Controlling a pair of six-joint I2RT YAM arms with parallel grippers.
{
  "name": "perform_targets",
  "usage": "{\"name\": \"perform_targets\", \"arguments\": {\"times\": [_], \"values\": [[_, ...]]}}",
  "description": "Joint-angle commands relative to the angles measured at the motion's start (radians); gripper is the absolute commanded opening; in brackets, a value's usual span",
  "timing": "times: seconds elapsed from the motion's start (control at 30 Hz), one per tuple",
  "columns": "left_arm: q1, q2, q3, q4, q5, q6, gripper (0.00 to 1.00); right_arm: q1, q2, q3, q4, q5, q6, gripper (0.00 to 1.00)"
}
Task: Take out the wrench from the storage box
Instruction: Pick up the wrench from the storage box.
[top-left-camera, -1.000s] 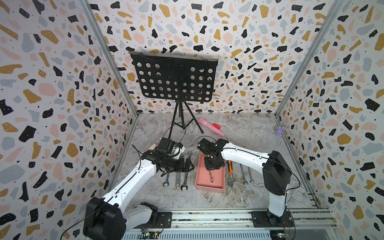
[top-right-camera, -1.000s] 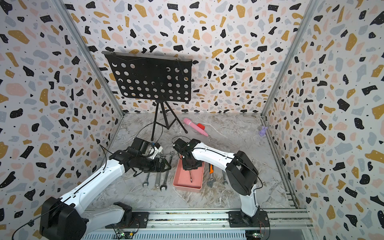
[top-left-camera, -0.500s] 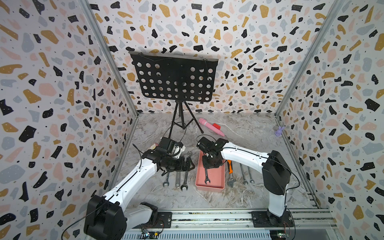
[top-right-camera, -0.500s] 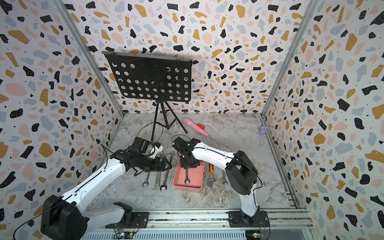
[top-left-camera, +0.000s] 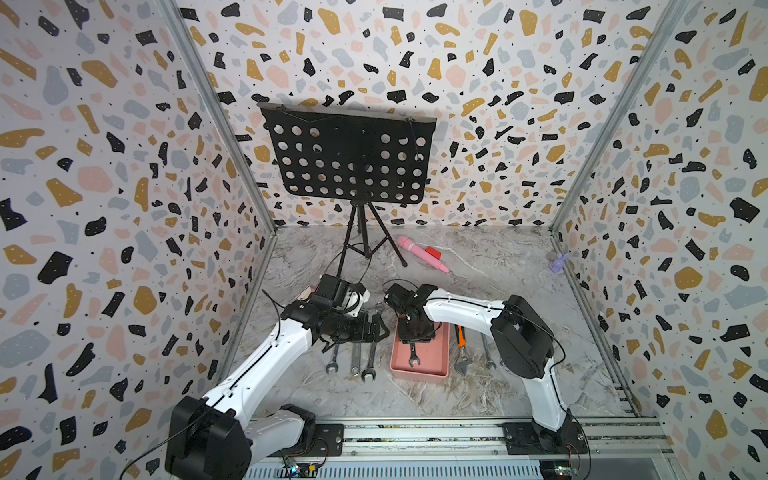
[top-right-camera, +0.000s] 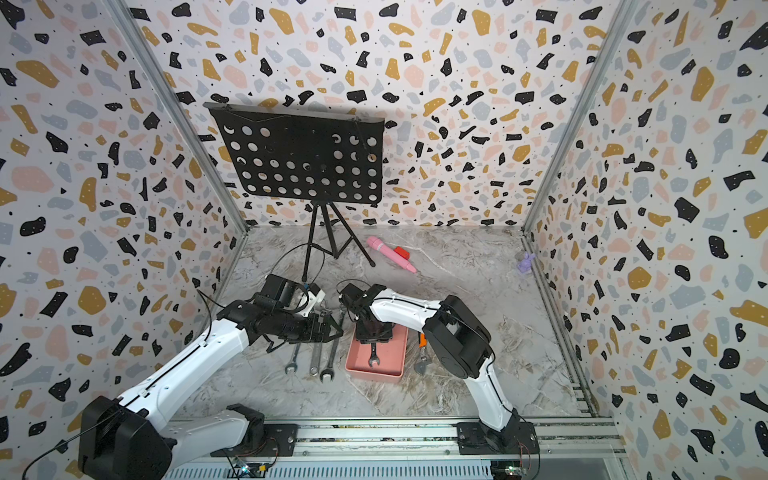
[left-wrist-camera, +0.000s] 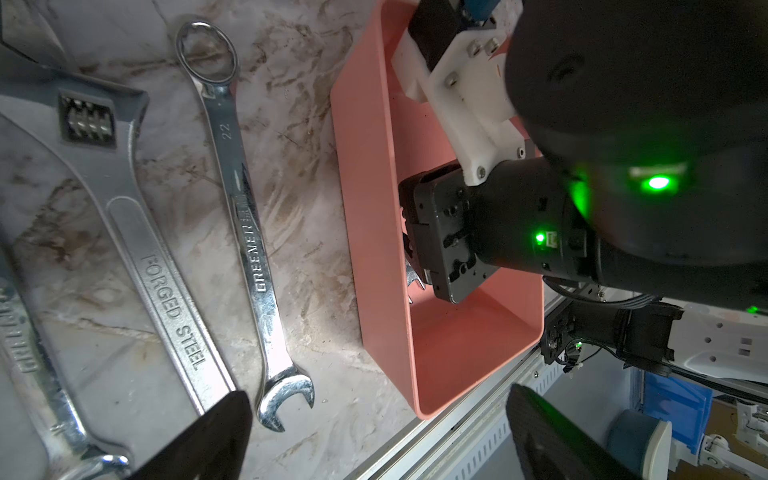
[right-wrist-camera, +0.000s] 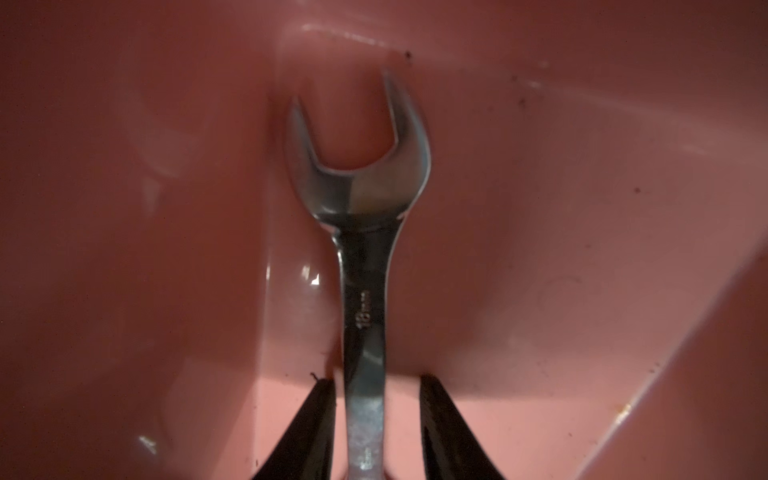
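Right claw (right-wrist-camera: 376, 378) sits down in the shallow salmon-pink plastic storage box (top-left-camera: 432, 374), spread loosely around the small silver open-end wrench (right-wrist-camera: 363, 299) lying flat inside, so I'd say grasp step: squeeze onto it, then lift out.
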Motion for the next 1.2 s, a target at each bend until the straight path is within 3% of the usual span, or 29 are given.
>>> {"name": "perform_targets", "arguments": {"times": [0.0, 0.27, 0.5, 0.7, 0.93, 1.17], "values": [[0.004, -0.017, -0.003, 0.001, -0.003, 0.012, 0.99, 0.006, 0.017, 0.021, -0.065, 0.05, 0.046, 0.37], [0.004, -0.026, -0.013, -0.006, -0.013, 0.02, 0.99, -0.017, -0.021, -0.029, -0.164, 0.134, 0.085, 0.27], [0.004, -0.015, -0.011, -0.007, -0.013, 0.026, 0.99, -0.048, -0.017, -0.084, -0.054, -0.024, 0.062, 0.28], [0.005, -0.022, -0.021, -0.007, -0.014, 0.028, 0.99, -0.054, 0.019, -0.078, -0.042, -0.065, 0.072, 0.26], [0.005, -0.015, -0.012, -0.008, -0.016, 0.03, 0.99, -0.054, 0.055, -0.127, 0.027, -0.121, 0.099, 0.13], [0.005, -0.014, -0.014, -0.008, -0.014, 0.028, 0.99, -0.051, 0.006, -0.051, -0.061, -0.038, 0.063, 0.0]]}}
